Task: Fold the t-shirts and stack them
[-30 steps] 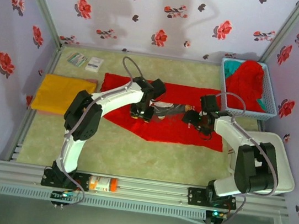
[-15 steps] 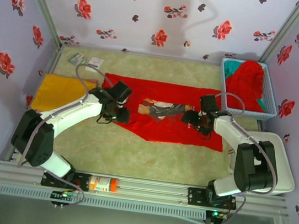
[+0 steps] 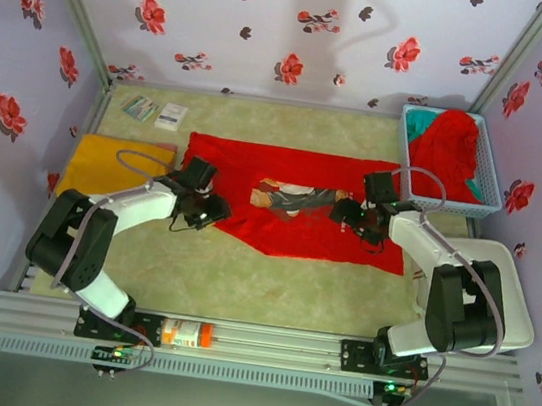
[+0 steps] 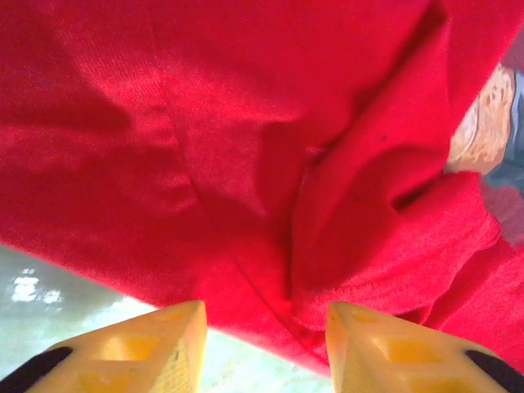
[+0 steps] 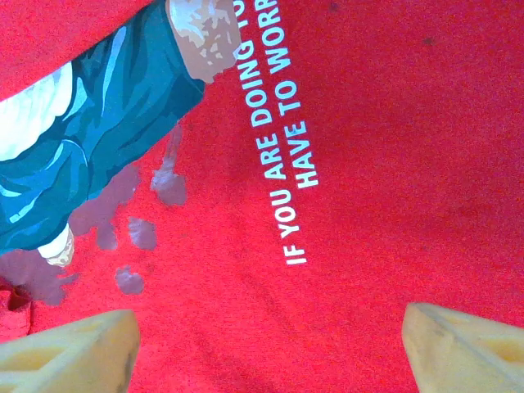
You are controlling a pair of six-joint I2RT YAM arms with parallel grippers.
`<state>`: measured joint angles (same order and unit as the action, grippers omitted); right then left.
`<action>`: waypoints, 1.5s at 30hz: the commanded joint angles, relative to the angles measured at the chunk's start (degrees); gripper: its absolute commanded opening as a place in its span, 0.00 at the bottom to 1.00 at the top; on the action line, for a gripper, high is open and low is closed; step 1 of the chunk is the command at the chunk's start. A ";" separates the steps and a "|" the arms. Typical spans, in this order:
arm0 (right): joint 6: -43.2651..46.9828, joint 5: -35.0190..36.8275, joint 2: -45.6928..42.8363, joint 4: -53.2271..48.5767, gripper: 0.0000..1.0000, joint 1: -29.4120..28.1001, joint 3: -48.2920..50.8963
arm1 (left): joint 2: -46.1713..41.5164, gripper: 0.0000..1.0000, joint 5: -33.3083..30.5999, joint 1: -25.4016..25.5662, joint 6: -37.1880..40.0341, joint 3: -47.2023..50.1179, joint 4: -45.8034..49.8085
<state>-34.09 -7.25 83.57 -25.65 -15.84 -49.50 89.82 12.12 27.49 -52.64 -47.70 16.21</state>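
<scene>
Shifting since a second ago: our left gripper (image 3: 204,210) has swung from the middle of the printed red t-shirt (image 3: 298,229) out to its left edge; our right gripper (image 3: 354,220) has stayed put by the print
Meaning for the task: we judge the left arm is lining up on the left hem for a fold; this shirt is not yet folded
Left gripper state: fingers apart, nothing pinched; the wrinkled hem lies just ahead of the tips
Right gripper state: jaws wide apart above flat cloth
T-shirts: the printed one lies spread mid-frame; the orange-yellow t-shirt (image 3: 104,170) is a neat rectangle at the left; a red t-shirt (image 3: 450,152) and a teal t-shirt (image 3: 424,119) are heaped in the blue mesh basket (image 3: 494,199), upper right
Left wrist view adds: a doubled ridge of cloth near the hem; pale table (image 4: 49,286) beneath it
Right wrist view adds: white lettering (image 5: 278,139) beside a teal figure; from above we see just a smudge
</scene>
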 commanded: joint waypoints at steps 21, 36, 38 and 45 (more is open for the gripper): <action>-0.16 3.82 -4.69 -3.44 0.84 3.33 2.55 | 2.26 0.32 4.52 -0.31 -5.53 1.11 -6.74; 0.15 7.74 -5.33 -6.62 0.84 6.86 1.27 | 4.48 0.33 2.65 -0.41 -4.09 -1.16 -6.52; 0.41 8.08 -5.04 -7.19 0.84 7.97 0.66 | 4.41 0.31 1.93 -0.40 -4.22 -0.95 -7.98; 2.08 9.34 -1.41 -8.27 0.79 13.99 -2.15 | 5.46 0.15 1.86 -0.42 -3.28 -3.27 -7.66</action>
<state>-33.34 0.05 80.36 -31.83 -3.99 -49.28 94.70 15.00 27.35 -57.52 -49.15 8.97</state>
